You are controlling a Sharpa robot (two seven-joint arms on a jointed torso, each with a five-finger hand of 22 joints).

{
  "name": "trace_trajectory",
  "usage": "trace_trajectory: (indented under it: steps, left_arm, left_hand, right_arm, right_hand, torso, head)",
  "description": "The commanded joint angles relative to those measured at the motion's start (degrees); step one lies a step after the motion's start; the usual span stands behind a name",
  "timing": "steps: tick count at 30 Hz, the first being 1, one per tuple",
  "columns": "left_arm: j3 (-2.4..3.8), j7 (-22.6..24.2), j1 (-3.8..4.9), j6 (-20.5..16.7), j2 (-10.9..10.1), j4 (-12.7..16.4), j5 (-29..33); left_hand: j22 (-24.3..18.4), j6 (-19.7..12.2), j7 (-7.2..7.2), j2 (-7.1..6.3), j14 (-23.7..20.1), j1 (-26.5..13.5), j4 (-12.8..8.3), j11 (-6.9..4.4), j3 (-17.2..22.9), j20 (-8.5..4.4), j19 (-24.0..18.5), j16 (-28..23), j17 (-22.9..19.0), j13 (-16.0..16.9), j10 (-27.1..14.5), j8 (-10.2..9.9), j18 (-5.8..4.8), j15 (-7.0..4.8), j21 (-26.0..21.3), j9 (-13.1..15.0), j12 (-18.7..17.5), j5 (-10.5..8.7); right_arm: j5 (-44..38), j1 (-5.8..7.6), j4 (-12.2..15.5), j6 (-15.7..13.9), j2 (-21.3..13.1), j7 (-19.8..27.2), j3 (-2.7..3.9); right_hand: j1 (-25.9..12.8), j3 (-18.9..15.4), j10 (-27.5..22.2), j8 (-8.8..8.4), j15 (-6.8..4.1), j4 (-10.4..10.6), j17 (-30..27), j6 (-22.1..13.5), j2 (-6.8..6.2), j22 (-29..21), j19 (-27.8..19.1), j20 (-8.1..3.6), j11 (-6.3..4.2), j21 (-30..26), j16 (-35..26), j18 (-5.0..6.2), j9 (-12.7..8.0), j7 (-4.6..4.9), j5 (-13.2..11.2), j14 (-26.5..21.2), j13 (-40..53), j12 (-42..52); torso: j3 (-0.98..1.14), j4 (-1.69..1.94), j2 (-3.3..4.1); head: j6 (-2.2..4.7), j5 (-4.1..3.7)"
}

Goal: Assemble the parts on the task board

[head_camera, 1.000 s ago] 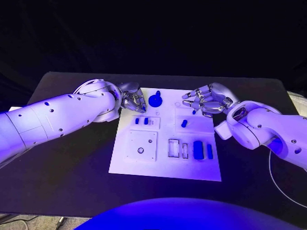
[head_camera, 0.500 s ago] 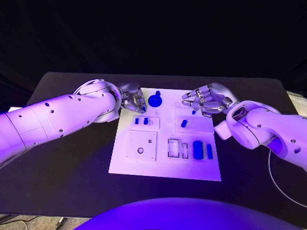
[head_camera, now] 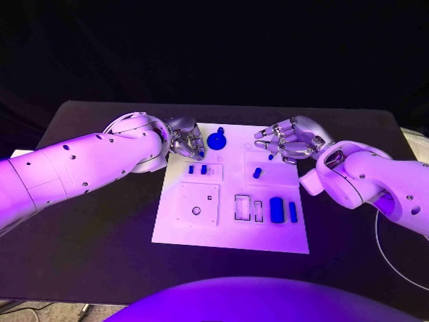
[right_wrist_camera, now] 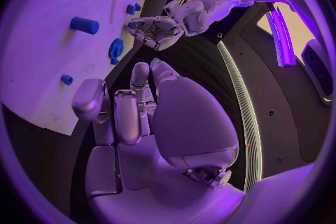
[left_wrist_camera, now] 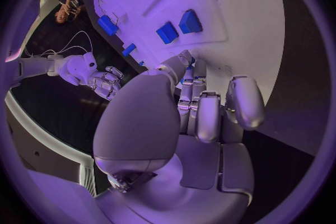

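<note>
The white task board (head_camera: 176,231) lies in the middle of the table. A blue gear-shaped part (head_camera: 216,141) stands at its far edge and shows again as the gear (right_wrist_camera: 115,49). My left hand (head_camera: 184,141) hovers just left of the gear with its fingers (left_wrist_camera: 198,117) curled in and a small blue part in them. My right hand (head_camera: 290,142) hangs over the board's far right corner, its fingers (right_wrist_camera: 127,115) curled on nothing. A small blue peg (head_camera: 271,157) sits below the right hand. Two blue blocks (head_camera: 198,170) stand side by side, and a blue cylinder (head_camera: 257,172) lies mid-board.
Near the board's right front lie a wide blue piece (head_camera: 276,209) and a narrow one (head_camera: 293,211), beside open slots (head_camera: 242,207). A square plate with a round hole (head_camera: 196,210) sits at the left front. A white cable (head_camera: 384,258) curves over the black table at the right.
</note>
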Motion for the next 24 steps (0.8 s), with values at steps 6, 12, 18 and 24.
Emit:
trace_trajectory:
  steps: [6, 12, 18, 24]
  left_arm:
    - [-0.05, -0.7, -0.09, 2.2, 0.1, -0.2, 0.0]
    - [-0.05, -1.1, -0.09, 2.7, 0.1, -0.3, -0.2]
    - [-0.05, -1.3, -0.09, 3.0, 0.1, -0.4, -0.3]
    - [-0.06, -1.3, -0.09, 3.0, 0.1, -0.3, -0.3]
  left_hand:
    - [0.9, -1.4, 0.91, -0.45, 2.1, -1.3, -0.6, 0.75, 0.4, 0.18, 0.1, -0.2, -0.4, -0.2, -0.8, -1.3, -0.72, 0.12, -0.2, -0.7, -1.7, -0.30]
    - [1.0, -3.4, 1.64, -0.90, 2.0, -1.7, -0.8, 1.38, 0.7, 0.58, 0.0, -0.3, -0.8, -0.3, -1.4, -3.0, -0.73, 0.62, -0.4, -1.4, -2.6, -0.31]
    - [0.9, -3.8, 1.81, -1.05, 1.9, -1.8, -0.8, 1.53, 0.8, 0.71, -0.1, -0.3, -0.9, -0.4, -1.5, -3.4, -0.71, 0.75, -0.5, -1.6, -2.8, -0.31]
    - [1.0, -4.0, 1.89, -1.15, 1.9, -1.9, -0.9, 1.59, 0.8, 0.78, -0.1, -0.3, -0.9, -0.4, -1.5, -3.6, -0.71, 0.81, -0.5, -1.7, -2.9, -0.33]
  right_arm:
    - [-0.1, -0.05, 0.0, 0.9, 0.0, 0.3, 0.00]
    - [-0.1, -0.05, 0.0, 0.9, 0.0, 0.4, 0.00]
    - [-0.1, -0.05, 0.0, 0.8, 0.1, 0.4, 0.00]
    - [-0.1, -0.05, -0.1, 0.9, 0.1, 0.4, 0.00]
  right_hand:
    - [-0.2, 0.1, -0.3, 0.05, -0.09, 0.0, 0.0, -0.3, 0.17, -0.1, -0.2, 0.11, -0.19, -0.2, -0.2, 0.65, 0.1, -0.03, 0.3, 2.7, 0.0, 0.3]
    - [-0.2, 0.1, -0.3, 0.05, -0.09, 0.0, 0.0, -0.3, 0.17, -0.1, -0.2, 0.11, -0.19, -0.2, -0.2, 0.65, 0.1, -0.03, 0.3, 2.7, 0.0, 0.3]
    - [-0.2, 0.1, -0.3, 0.05, -0.09, 0.0, 0.0, -0.3, 0.17, -0.1, -0.2, 0.11, -0.19, -0.2, -0.2, 0.65, 0.1, -0.03, 0.3, 2.7, 0.0, 0.3]
    - [-0.2, 0.1, -0.3, 0.05, -0.09, 0.0, 0.0, -0.3, 0.17, -0.1, -0.2, 0.11, -0.19, -0.2, -0.2, 0.65, 0.1, -0.03, 0.3, 2.7, 0.0, 0.3]
  torso:
    - [-0.04, 0.03, 0.04]
    - [-0.04, 0.00, 0.01]
    - [-0.02, 0.00, -0.03]
    - [-0.03, -0.02, 0.01]
  head:
    - [0.01, 0.10]
    - [0.01, 0.14]
    - [0.01, 0.15]
    - [0.01, 0.18]
